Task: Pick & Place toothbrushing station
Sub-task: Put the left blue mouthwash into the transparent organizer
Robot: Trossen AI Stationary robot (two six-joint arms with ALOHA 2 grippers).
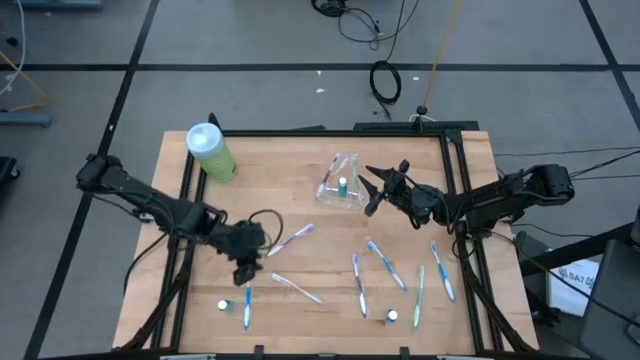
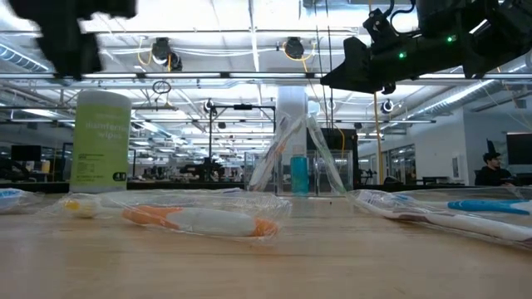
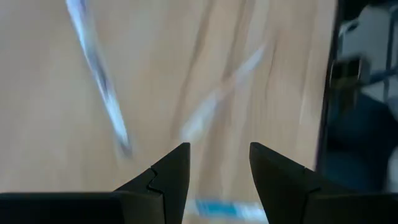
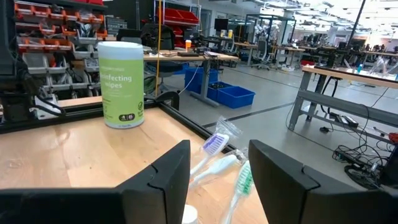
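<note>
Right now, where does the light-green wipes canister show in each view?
High view: the wipes canister stands at the table's far left corner.
Low view: canister upright at the picture's left.
Left wrist view: not in it.
Right wrist view: canister beyond the right claw.
Shared landmark: the clear cup holding toothbrushes.

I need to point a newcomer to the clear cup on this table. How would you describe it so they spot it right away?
Start at the big light-green wipes canister at the table's far left corner and look right along the far edge. The clear cup stands there, just ahead of the right gripper. It alone holds toothbrushes upright; the other brushes lie flat.
</note>
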